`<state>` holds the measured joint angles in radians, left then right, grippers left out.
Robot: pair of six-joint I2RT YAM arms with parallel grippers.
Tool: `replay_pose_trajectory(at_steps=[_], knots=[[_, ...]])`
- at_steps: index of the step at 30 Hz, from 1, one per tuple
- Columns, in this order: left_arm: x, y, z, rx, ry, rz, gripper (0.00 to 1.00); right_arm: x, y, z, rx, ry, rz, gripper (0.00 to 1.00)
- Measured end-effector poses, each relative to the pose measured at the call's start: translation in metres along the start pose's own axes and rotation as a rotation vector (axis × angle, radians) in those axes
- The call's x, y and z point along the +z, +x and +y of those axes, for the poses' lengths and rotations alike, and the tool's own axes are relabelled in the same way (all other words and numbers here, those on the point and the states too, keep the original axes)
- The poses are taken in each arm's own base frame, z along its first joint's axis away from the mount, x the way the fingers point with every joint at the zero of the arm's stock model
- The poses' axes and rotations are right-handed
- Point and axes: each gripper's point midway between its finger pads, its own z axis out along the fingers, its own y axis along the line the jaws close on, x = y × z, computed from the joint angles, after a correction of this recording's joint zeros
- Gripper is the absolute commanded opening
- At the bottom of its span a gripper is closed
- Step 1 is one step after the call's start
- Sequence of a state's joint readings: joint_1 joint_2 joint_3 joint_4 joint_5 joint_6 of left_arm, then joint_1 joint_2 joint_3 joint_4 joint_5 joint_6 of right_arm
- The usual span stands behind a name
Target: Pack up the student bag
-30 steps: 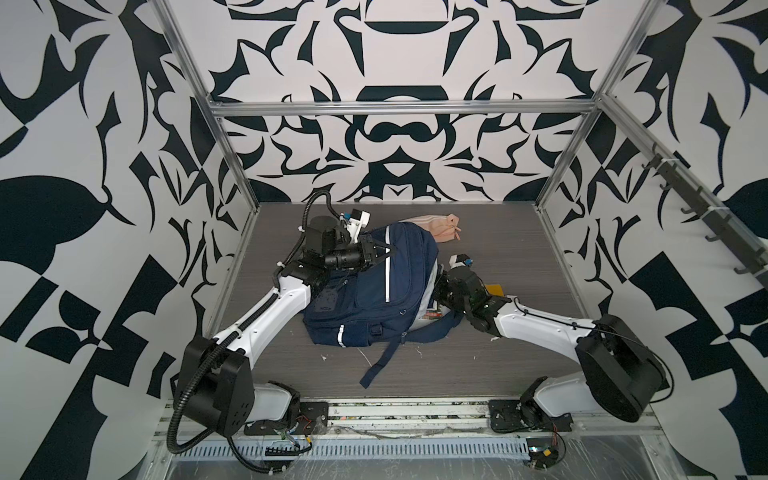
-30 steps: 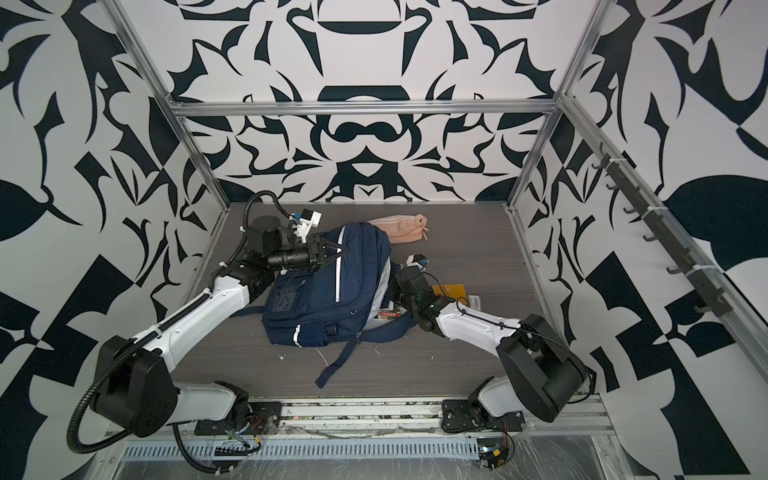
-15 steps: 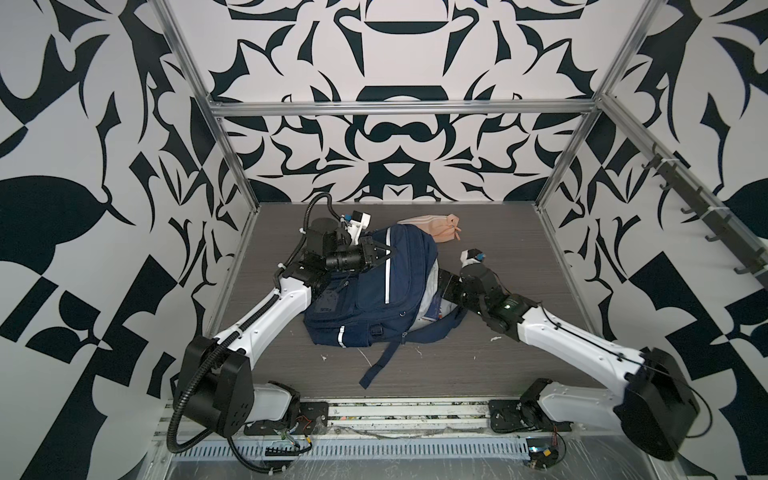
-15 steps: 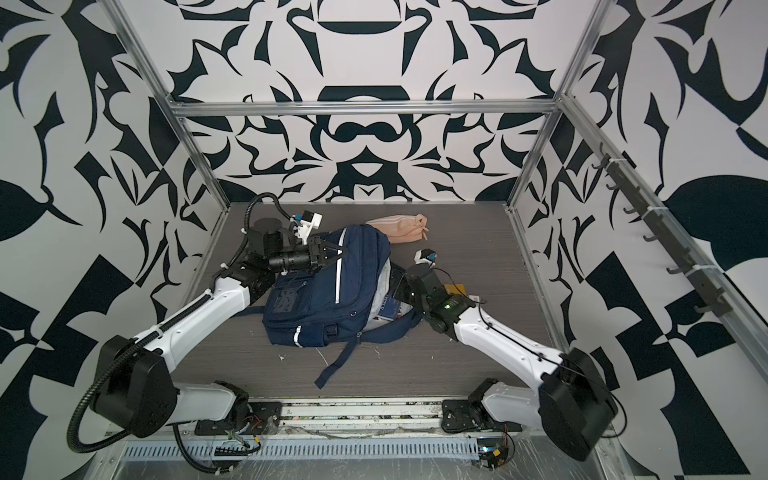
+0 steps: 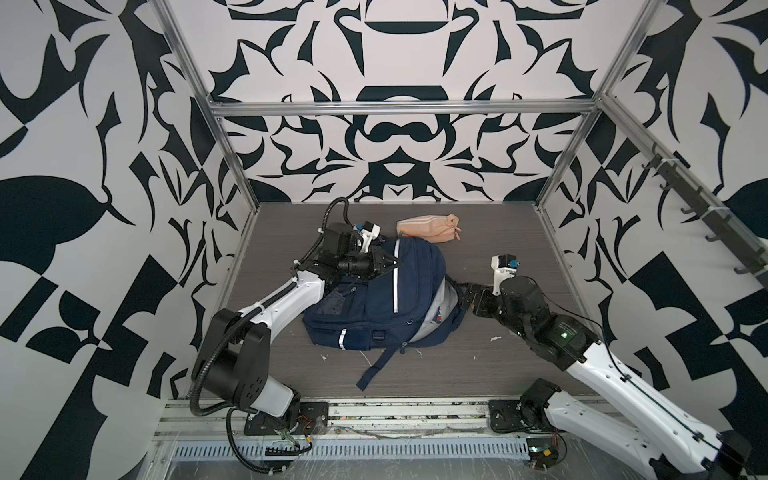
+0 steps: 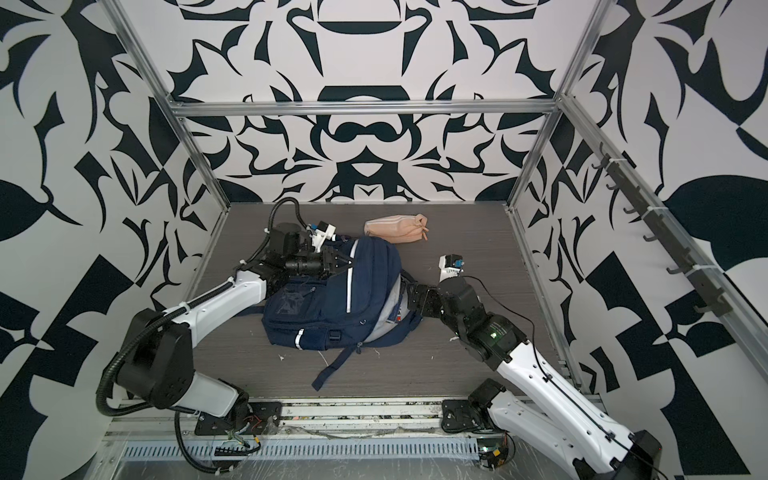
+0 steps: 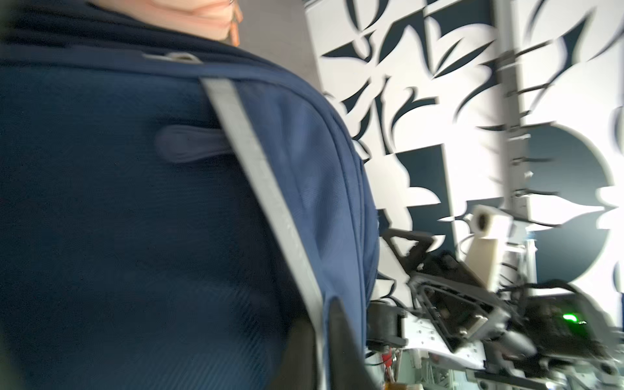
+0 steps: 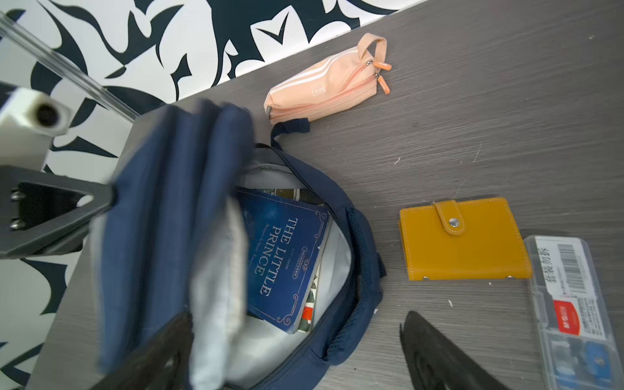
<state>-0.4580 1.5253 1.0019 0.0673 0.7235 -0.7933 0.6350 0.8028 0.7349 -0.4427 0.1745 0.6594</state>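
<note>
The student bag (image 5: pixel 374 299) lies near the middle of the tabletop (image 5: pixel 519 374), a little toward 9 o'clock. Its main pocket gapes toward 3 o'clock and a loose strap (image 5: pixel 374 370) trails toward 6 o'clock. Both top views show it so.

The left pincer (image 5: pixel 392 263) sits on the bag's raised upper panel at about 11 o'clock of the bag. Its jaws are narrow, and the left wrist view shows a fold of blue fabric and the white stripe (image 7: pixel 270 189) between the two dark fingers (image 7: pixel 341 341).

The right pincer (image 5: pixel 463 297) is at 3 o'clock of the bag, just beside the open mouth. Its jaws are spread wide and hold nothing.

In the right wrist view a blue book (image 8: pixel 283 256) titled "The Little Prince" lies inside the grey-lined pocket, with other printed matter under it.

A peach pouch (image 5: pixel 428 228) rests at 12 o'clock of the bag, just beside its top edge.

A yellow snap wallet (image 8: pixel 462 239) lies on the tabletop apart from the bag. A clear plastic box (image 8: pixel 574 304) with a barcode label lies just beside the wallet.
</note>
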Motion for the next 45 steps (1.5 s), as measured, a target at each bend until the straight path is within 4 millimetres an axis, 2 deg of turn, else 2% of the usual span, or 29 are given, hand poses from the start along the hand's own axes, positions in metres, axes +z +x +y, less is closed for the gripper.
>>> replay_pose_trajectory(at_steps=[4, 7, 9, 11, 13, 17, 19, 23, 27, 29, 30, 32, 35, 39, 40, 42, 45], knots=[[0.006, -0.001, 0.014, -0.005, -0.075, 0.007, 0.63, 0.018, 0.021, 0.0, -0.037, 0.002, 0.089, 0.93], [0.001, -0.003, 0.018, 0.004, -0.135, 0.0, 0.77, 0.03, 0.037, 0.009, -0.075, -0.017, 0.155, 0.93], [-0.007, 0.003, 0.021, 0.006, -0.183, 0.004, 0.84, 0.037, 0.05, 0.017, -0.118, -0.039, 0.199, 0.93], [-0.021, 0.013, 0.021, 0.009, -0.226, 0.008, 0.84, 0.042, 0.064, 0.023, -0.163, -0.049, 0.244, 0.92], [-0.041, 0.032, 0.021, 0.013, -0.266, 0.003, 0.84, 0.047, 0.078, 0.028, -0.208, -0.054, 0.287, 0.92], [-0.082, 0.091, 0.029, -0.014, -0.316, 0.009, 0.84, 0.054, 0.097, 0.036, -0.263, -0.063, 0.344, 0.91], [-0.093, 0.119, 0.041, -0.055, -0.338, 0.025, 0.84, 0.058, 0.101, 0.039, -0.269, -0.069, 0.354, 0.91], [-0.103, 0.172, 0.084, -0.189, -0.413, 0.08, 0.83, 0.067, 0.103, 0.047, -0.267, -0.086, 0.36, 0.91], [-0.107, 0.204, 0.123, -0.297, -0.513, 0.125, 0.83, 0.074, 0.104, 0.055, -0.268, -0.101, 0.37, 0.91], [-0.109, 0.209, 0.133, -0.319, -0.556, 0.133, 0.84, 0.076, 0.102, 0.059, -0.268, -0.107, 0.372, 0.91], [-0.109, 0.209, 0.138, -0.324, -0.576, 0.131, 0.91, 0.077, 0.101, 0.061, -0.269, -0.111, 0.37, 0.91], [-0.11, 0.208, 0.145, -0.329, -0.609, 0.122, 1.0, 0.077, 0.098, 0.064, -0.268, -0.118, 0.364, 0.91], [-0.112, 0.207, 0.162, -0.347, -0.677, 0.087, 0.99, 0.077, 0.098, 0.065, -0.266, -0.121, 0.361, 0.91], [-0.108, 0.19, 0.168, -0.345, -0.682, 0.006, 0.97, 0.077, 0.097, 0.066, -0.257, -0.124, 0.357, 0.91], [-0.106, 0.187, 0.169, -0.345, -0.682, -0.008, 0.96, 0.076, 0.096, 0.067, -0.252, -0.127, 0.353, 0.91], [-0.104, 0.18, 0.17, -0.344, -0.68, -0.035, 0.86, 0.074, 0.096, 0.066, -0.242, -0.131, 0.344, 0.91], [-0.101, 0.176, 0.175, -0.341, -0.679, -0.059, 0.58, 0.068, 0.096, 0.063, -0.233, -0.134, 0.332, 0.91]])
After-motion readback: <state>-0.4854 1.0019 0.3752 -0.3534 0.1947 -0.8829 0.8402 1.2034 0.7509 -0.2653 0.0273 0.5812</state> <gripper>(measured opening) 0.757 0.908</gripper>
